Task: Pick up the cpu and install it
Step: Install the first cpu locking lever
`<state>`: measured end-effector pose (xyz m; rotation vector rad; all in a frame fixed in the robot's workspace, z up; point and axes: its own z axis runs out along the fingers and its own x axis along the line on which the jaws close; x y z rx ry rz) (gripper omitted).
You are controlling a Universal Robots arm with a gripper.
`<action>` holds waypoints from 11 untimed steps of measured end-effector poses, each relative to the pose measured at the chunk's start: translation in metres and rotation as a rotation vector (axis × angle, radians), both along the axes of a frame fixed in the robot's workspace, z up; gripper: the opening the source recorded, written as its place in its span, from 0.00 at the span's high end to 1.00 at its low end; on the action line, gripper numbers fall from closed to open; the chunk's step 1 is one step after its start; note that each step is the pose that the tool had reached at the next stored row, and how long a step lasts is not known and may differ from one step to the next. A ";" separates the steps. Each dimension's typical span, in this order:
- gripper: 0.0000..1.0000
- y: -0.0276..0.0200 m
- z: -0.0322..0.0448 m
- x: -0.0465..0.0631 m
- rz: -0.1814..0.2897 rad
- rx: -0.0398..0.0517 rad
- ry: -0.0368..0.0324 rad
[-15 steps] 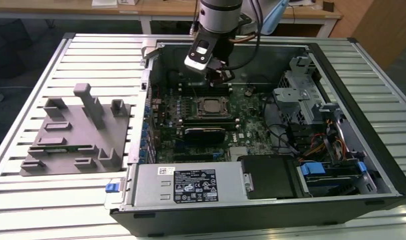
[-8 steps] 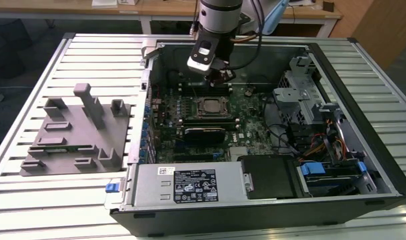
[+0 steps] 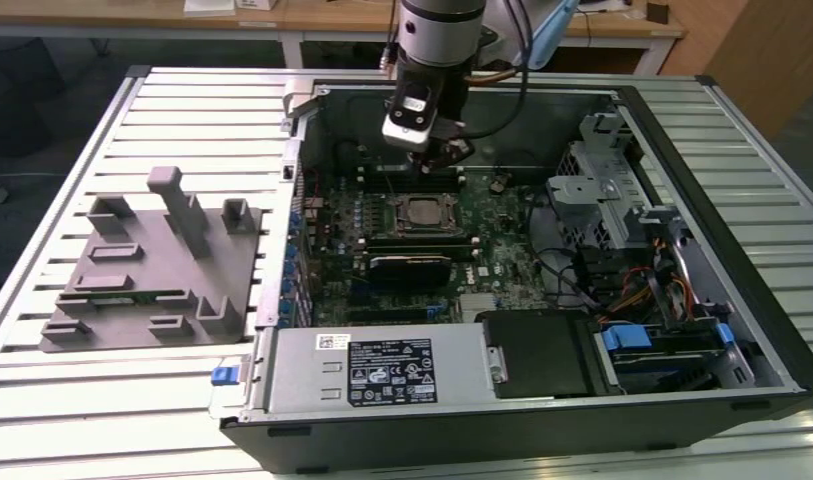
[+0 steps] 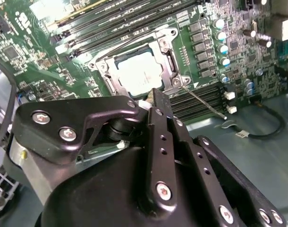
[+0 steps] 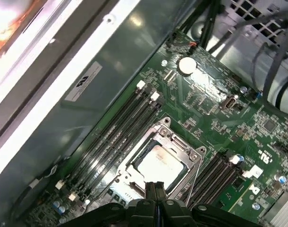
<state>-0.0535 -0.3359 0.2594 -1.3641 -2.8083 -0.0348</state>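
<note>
Fingers [image 5: 156, 191] look pressed together with nothing between them, hovering just above the socket [image 5: 158, 158]. The cpu [image 5: 156, 163] already sits inside that frame on the motherboard [image 5: 229, 118], so I'd say placement's done; latching the retention lever is left.

labels: power supply [image 3: 379, 368] sticker | print illegible | nothing readable

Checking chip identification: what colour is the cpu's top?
Pale silvery metal; the cpu lies in the socket, best seen in the second wrist view.
</note>
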 end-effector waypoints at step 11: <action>0.89 0.0000 -0.0003 0.000 0.189 -0.0002 0.0000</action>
